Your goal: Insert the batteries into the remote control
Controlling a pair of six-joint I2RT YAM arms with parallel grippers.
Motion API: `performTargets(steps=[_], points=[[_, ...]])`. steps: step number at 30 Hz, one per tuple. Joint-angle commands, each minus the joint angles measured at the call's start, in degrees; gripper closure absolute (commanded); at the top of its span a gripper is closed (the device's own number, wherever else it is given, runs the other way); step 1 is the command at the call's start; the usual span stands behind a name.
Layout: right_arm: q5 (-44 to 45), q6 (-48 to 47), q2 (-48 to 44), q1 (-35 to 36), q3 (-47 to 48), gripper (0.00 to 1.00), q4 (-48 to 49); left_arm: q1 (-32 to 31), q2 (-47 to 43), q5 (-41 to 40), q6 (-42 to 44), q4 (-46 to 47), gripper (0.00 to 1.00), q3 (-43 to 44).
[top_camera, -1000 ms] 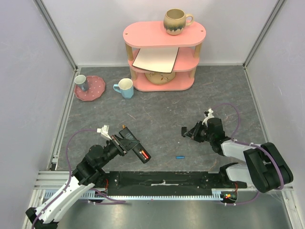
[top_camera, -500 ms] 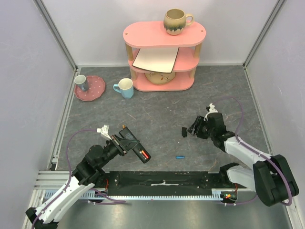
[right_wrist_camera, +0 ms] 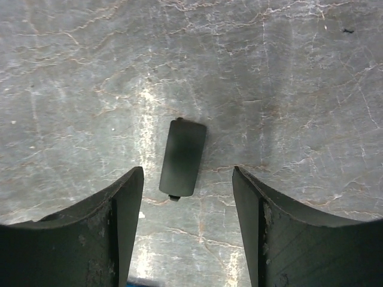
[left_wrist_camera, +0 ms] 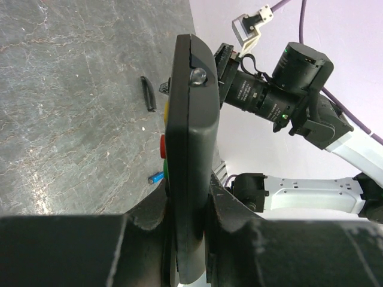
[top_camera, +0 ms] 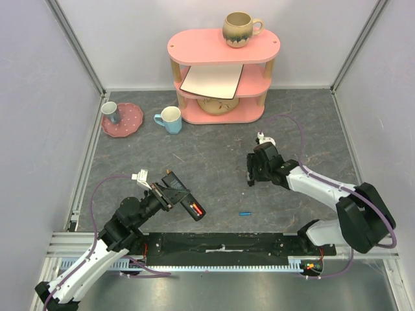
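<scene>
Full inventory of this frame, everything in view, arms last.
table: 1, grey, under everything
shelf: 1, pink, three tiers, far centre
mug: 1, beige-brown, on the shelf's top
board: 1, white, on the middle tier
bowl: 1, pale, on the bottom tier
plate: 1, pink, far left
cup: 1, grey-blue, on the plate
light blue mug: 1, between plate and shelf
remote control: 1, black, in the left gripper
red-orange battery: 1, apparently seated in the remote's near end
blue battery: 1, loose on the table
battery cover: 1, black, flat on the table
left gripper: shut on the remote
right gripper: open above the cover, not touching it
</scene>
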Motion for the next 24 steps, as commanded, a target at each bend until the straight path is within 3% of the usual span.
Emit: performTargets(steps=[1,19,22,24], points=[[5.6,-1.2,3.5,1.2,3.6,0.31,-2.9,-0.1,-0.8,1.3,-1.1,3.6,0.98,-1.2],[5.0,-2.0,13.0,4.2,6.9,0.39,-4.0,-0.1,-1.4,1.9,-0.5,2.9,0.98,-1.1],[4.9,-3.2,14.0,4.2,6.9,0.46,-3.8,-0.1,-1.9,2.2,-0.5,2.8,0.98,-1.4],[4.2,-4.4,14.6,4.2,7.0,0.57,-3.5,-0.1,-2.3,2.2,-0.5,2.8,0.98,-1.5]])
